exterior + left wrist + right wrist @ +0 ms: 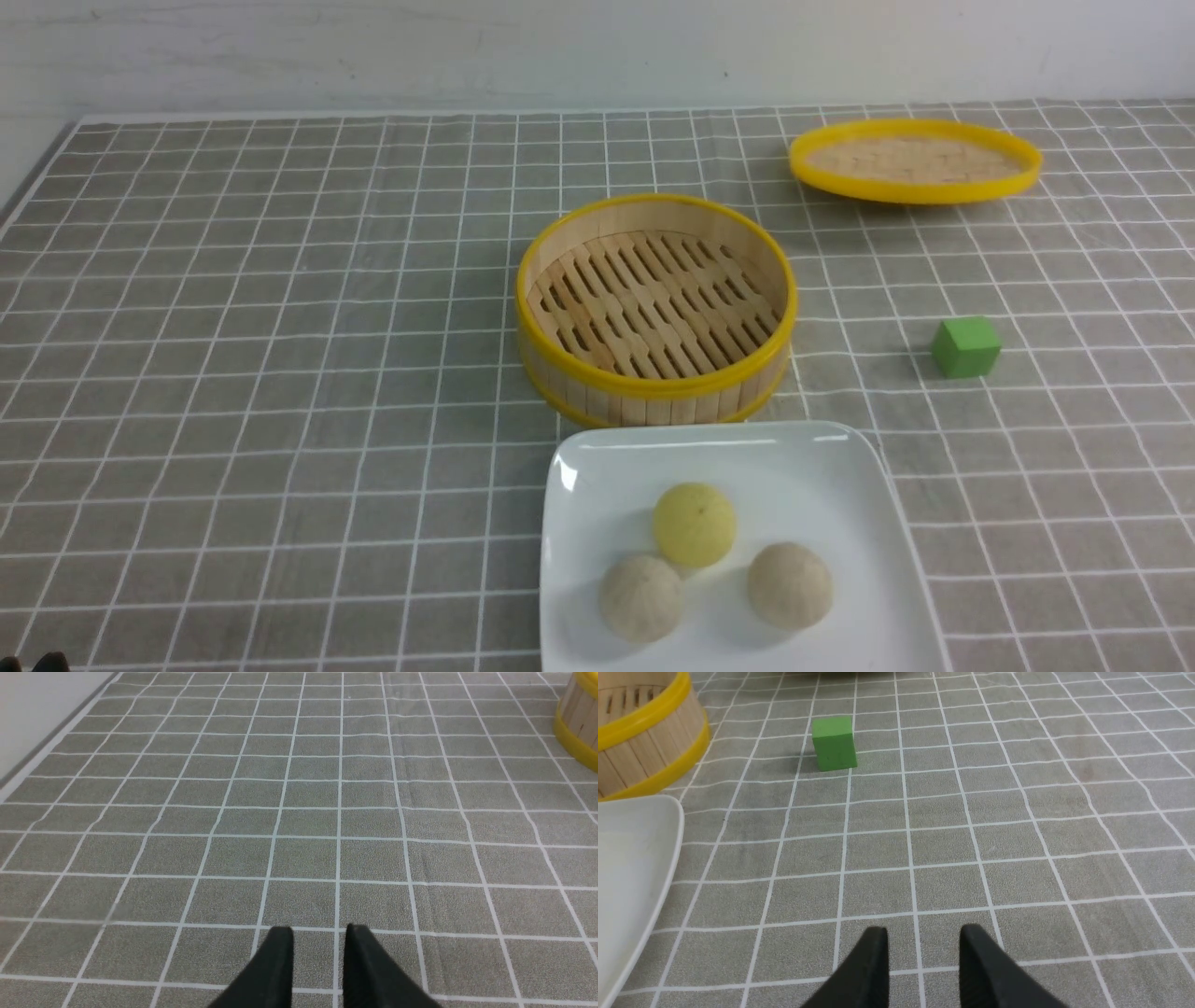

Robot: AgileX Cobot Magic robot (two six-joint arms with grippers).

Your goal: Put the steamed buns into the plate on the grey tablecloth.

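All three small dome-shaped steamed buns, the yellow one (695,524) and the two pale beige ones (640,597) (789,584), sit inside my large glossy white square plate (840,457) on the grey grid-checked tablecloth (280,373), so I judge the job finished. The yellow one touches the left beige one; the other stands apart. The round yellow-rimmed bamboo steamer (655,308) just behind the plate shows only bare slats. My left gripper (319,938) hovers over bare cloth, jaws slightly apart, nothing between them. My right gripper (923,940) also hangs with jaws apart and holds nothing, beside the plate, the small green cube (834,743) ahead.
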